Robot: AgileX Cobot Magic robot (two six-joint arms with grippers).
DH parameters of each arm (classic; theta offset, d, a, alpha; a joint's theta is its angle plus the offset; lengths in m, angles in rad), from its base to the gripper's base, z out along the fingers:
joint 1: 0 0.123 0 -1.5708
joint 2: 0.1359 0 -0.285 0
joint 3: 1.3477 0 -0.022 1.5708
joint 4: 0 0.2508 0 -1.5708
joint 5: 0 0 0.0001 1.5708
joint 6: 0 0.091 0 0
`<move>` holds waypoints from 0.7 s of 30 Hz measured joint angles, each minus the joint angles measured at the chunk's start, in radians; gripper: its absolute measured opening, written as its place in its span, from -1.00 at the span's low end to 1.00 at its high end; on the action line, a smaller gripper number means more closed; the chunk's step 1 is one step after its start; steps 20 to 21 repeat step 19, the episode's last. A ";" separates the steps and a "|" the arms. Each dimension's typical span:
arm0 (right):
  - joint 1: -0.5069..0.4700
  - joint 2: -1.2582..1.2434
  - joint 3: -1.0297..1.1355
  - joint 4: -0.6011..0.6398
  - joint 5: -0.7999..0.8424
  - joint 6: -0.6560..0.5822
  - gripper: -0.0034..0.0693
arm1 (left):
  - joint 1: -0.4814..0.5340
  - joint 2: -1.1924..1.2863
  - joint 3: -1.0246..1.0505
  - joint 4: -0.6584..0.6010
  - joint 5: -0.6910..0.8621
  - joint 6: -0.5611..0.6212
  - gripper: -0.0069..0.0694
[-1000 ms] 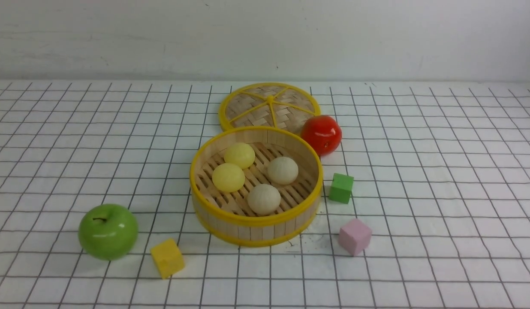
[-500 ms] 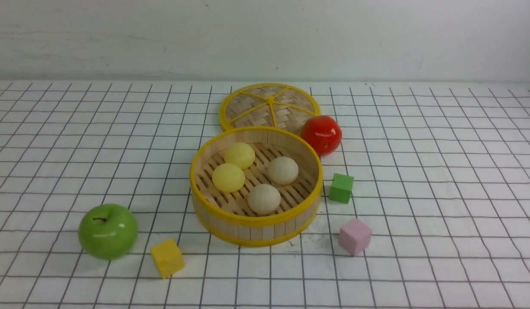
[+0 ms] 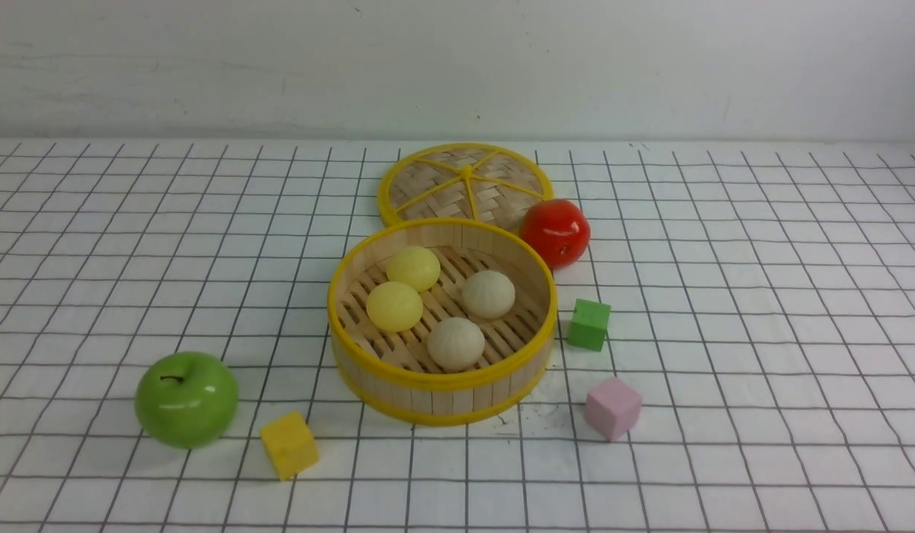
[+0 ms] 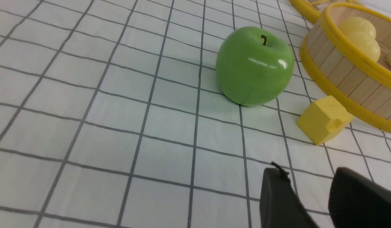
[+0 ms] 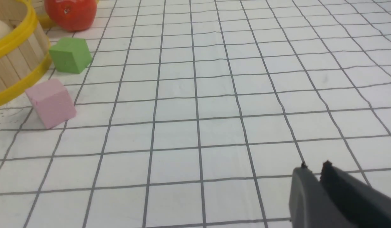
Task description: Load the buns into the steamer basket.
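The steamer basket [image 3: 441, 385] stands mid-table with all the buns on its slatted floor: two pale yellow buns [image 3: 413, 268] [image 3: 394, 306] on the left and two cream buns [image 3: 488, 294] [image 3: 455, 343] on the right. Neither arm shows in the front view. In the left wrist view my left gripper [image 4: 309, 177] hangs open and empty over bare cloth, short of the green apple [image 4: 254, 65] and the basket wall [image 4: 341, 72]. My right gripper [image 5: 315, 166] is over bare cloth far from the basket [image 5: 12, 63], its tips a narrow slit apart with nothing between them.
The woven lid [image 3: 465, 183] lies flat behind the basket, with a red apple [image 3: 554, 231] beside it. A green cube [image 3: 589, 323] and a pink cube [image 3: 613, 408] sit to the basket's right. A green apple [image 3: 186, 398] and a yellow cube [image 3: 289, 444] sit to its front left.
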 joint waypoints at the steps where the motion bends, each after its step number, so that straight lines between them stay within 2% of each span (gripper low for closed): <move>1: 0.000 0.000 0.000 0.000 0.000 0.000 -0.70 | 0.000 0.000 0.000 0.000 0.000 0.000 -0.20; 21: 0.000 0.000 0.000 0.000 0.000 0.000 -0.64 | 0.000 0.000 0.000 0.000 0.000 0.000 -0.20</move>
